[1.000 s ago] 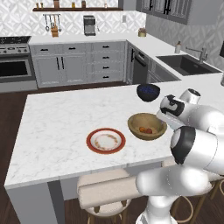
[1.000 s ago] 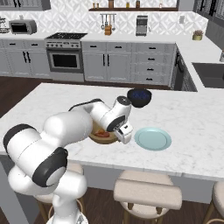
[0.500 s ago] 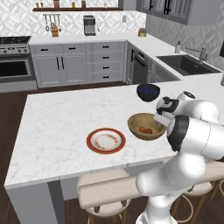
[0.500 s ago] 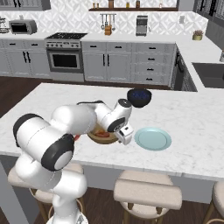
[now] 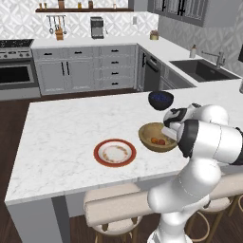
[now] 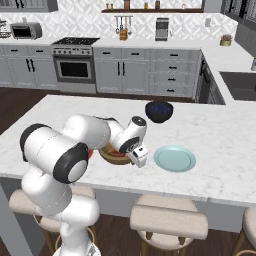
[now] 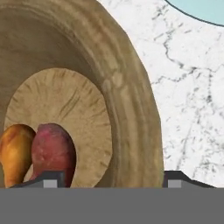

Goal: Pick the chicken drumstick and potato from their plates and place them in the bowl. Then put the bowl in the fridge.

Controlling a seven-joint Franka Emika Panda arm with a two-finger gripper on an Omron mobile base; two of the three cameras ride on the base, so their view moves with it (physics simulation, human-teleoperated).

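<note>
Chicken drumstick (image 7: 15,151) and potato (image 7: 53,153) lie side by side, touching, on the floor of the wooden bowl (image 7: 127,109); drumstick golden-orange, potato dark reddish-brown. In the left base view both show as small orange and red lumps inside the bowl (image 5: 148,137)

Bowl sits on the marble surface (image 5: 66,137) near its front edge, between the two plates. Red-rimmed white plate (image 5: 115,153) lies just beside it on one side, bare; pale blue plate (image 6: 174,158) on the other, its edge showing at the top corner of the hand view (image 7: 199,11). Smaller dark blue-black bowl (image 6: 159,111) stands further back on the surface, apart from the wooden one

Hand (image 7: 107,178) is low at the wooden bowl's near rim, one fingertip (image 7: 50,178) inside the bowl by the potato, the other outside the wall, so the rim stands between them. Fingers spread on either side of the wall; cannot tell whether they press on it
</note>
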